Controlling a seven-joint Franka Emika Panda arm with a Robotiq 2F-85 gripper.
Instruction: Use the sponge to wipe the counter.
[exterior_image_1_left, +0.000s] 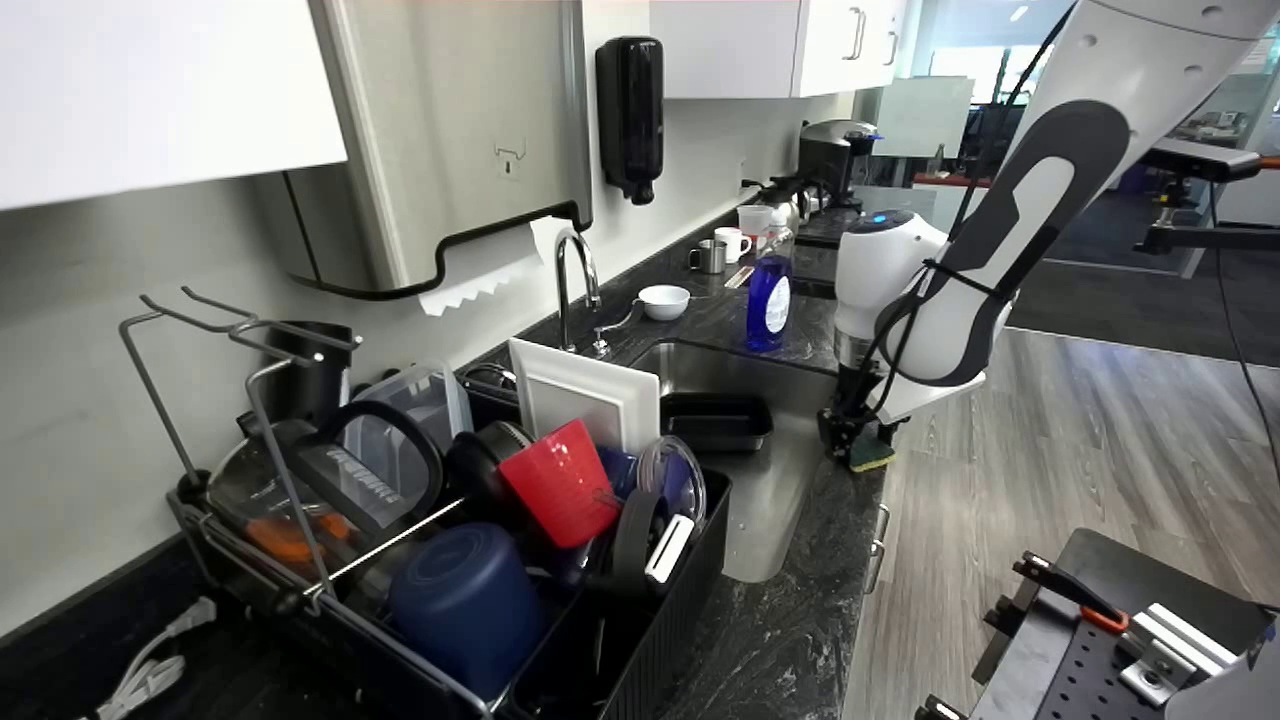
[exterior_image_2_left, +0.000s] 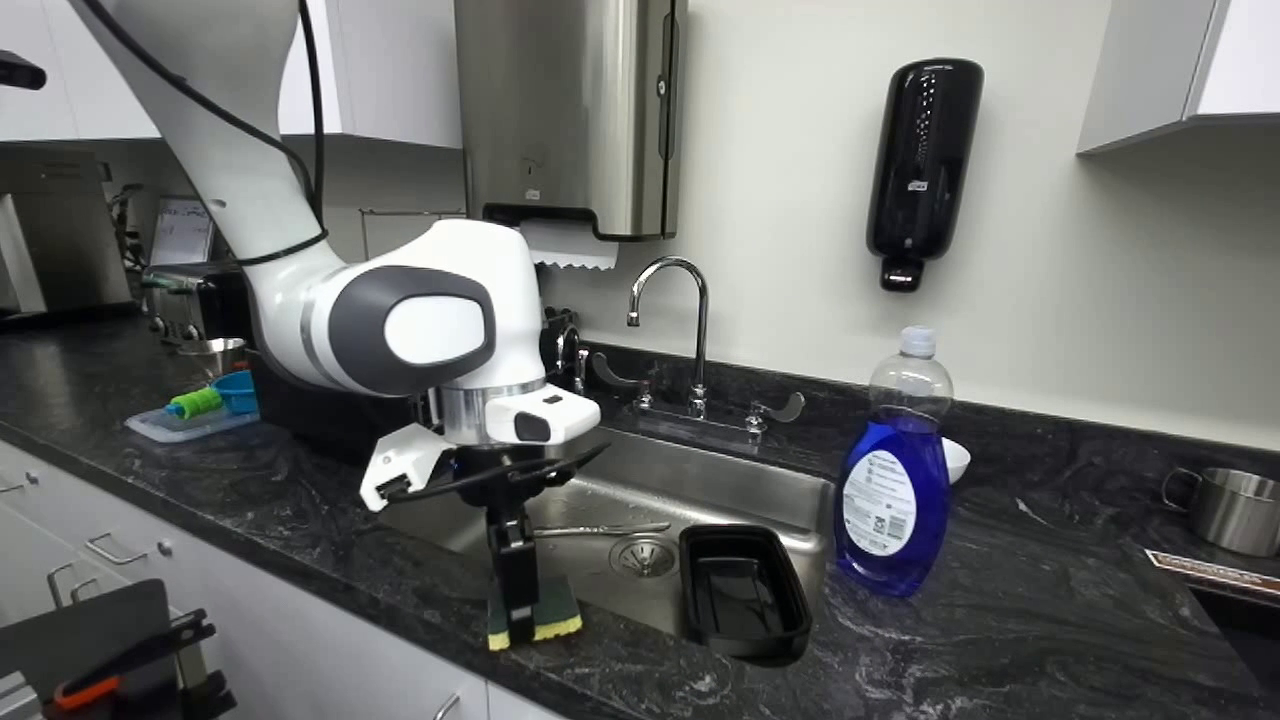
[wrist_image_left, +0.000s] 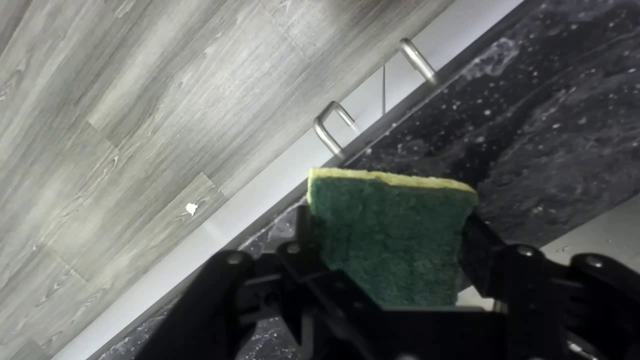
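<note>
FREE: table (exterior_image_1_left: 805, 630) strip between sink (exterior_image_1_left: 765, 520) and front edge, bare on both sides of fingers (exterior_image_2_left: 518, 590) and sponge (exterior_image_2_left: 557, 600); open air above mid-sink | BLOCKED: heaped rack (exterior_image_1_left: 690, 595) at one sink end; tub (exterior_image_2_left: 742, 590) at the other; bottle (exterior_image_2_left: 888, 500) upright on the table just past it; tap (exterior_image_2_left: 702, 350) arching from the wall side

I have the gripper (exterior_image_1_left: 862, 440) low at the front edge of the counter (exterior_image_1_left: 790, 630), beside the sink (exterior_image_1_left: 745, 535). In its grasp the sponge (exterior_image_1_left: 870, 453), green above, yellow along the bottom; can't tell if it touches the counter. Black tub (exterior_image_1_left: 716, 446) sits in the sink; clear bottle of blue liquid (exterior_image_1_left: 768, 310) upright at the sink's far end. Foreground: dish rack (exterior_image_1_left: 685, 600) heaped full, red cup (exterior_image_1_left: 560, 485) tilted, dark-blue container (exterior_image_1_left: 465, 605) bottom up. White bowl (exterior_image_1_left: 663, 303) near the faucet (exterior_image_1_left: 563, 300).
</note>
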